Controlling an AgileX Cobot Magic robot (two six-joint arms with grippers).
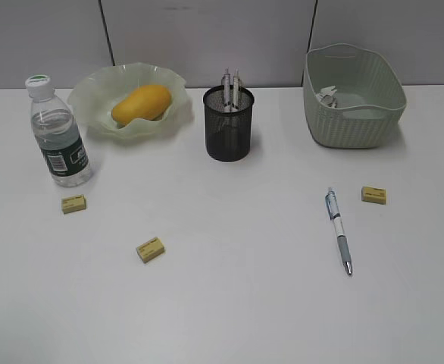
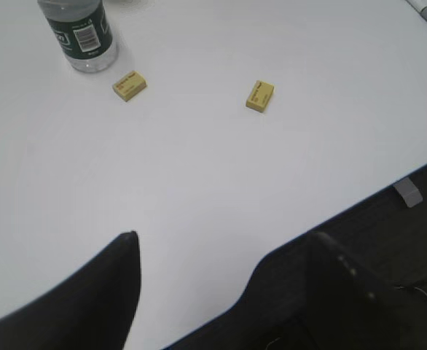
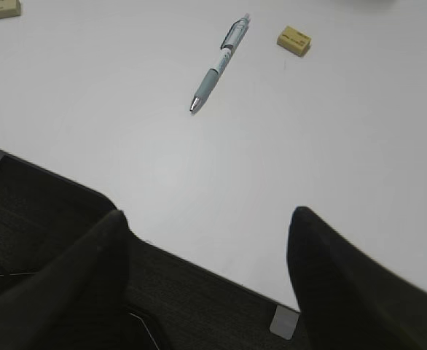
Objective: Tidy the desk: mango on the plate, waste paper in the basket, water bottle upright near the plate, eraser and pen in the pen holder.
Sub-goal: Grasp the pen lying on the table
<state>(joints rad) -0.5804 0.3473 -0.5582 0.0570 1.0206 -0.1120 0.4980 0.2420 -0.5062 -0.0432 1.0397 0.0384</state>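
Note:
The mango (image 1: pixel 140 103) lies in the wavy-rimmed plate (image 1: pixel 93 114) at the back left. The water bottle (image 1: pixel 58 136) stands upright left of the plate; its base shows in the left wrist view (image 2: pixel 81 33). The pen holder (image 1: pixel 229 125) holds two pens. The waste paper (image 1: pixel 329 96) lies in the basket (image 1: pixel 354 125). A pen (image 1: pixel 339 230) (image 3: pixel 217 65) lies on the desk (image 1: pixel 229 303). Three yellow erasers lie loose: (image 1: pixel 73 203), (image 1: pixel 151 249), (image 1: pixel 373 195). My left gripper (image 2: pixel 224 244) and right gripper (image 3: pixel 206 219) are open and empty over the desk's front edge.
A grey partition wall runs behind the desk. Dark floor shows below the desk's front edge in both wrist views. The erasers also show in the left wrist view (image 2: pixel 130 85) (image 2: pixel 260 96) and the right wrist view (image 3: pixel 294 41).

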